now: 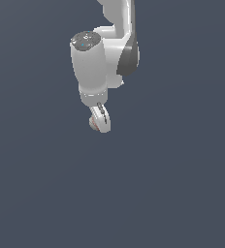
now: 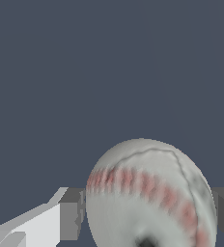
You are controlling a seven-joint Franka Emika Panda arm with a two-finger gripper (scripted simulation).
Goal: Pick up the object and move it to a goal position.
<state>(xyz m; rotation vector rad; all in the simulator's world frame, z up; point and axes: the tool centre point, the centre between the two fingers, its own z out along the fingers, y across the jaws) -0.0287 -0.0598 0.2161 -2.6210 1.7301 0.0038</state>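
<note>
Nearest the wrist camera: the baseball (image 2: 150, 195), filling the lower part of the wrist view, white with a grey-mottled skin, a curved band of red stitching across its face and a thin dark seam line arching over its upper side. Flanked on both sides by the grey pads (image 2: 71, 212) of the end effector (image 2: 150, 212), each pressed against the ball, so clenched on the baseball. Behind it, only a plain slate-blue ground, with no edge or marking to place the ball by. A white finger body sloping in from one corner beside the nearer pad. In the exterior view, much smaller: the baseball (image 1: 96, 123) a pale round shape with a faint red trace, held at the tip of the end effector (image 1: 101, 121), just below the white wrist housing of the arm (image 1: 92, 68). White finger visible over the ball's right side; stitching barely readable here, clear only in the wrist view. Shown here and not in the wrist view: the arm's bulky white links, a grey cap on top of one joint, a dark band at the elbow, the whole reaching down from the upper edge. Ball in the upper middle of the exterior view, against the same uniform slate-blue surface; contact with that surface not discernible.
</note>
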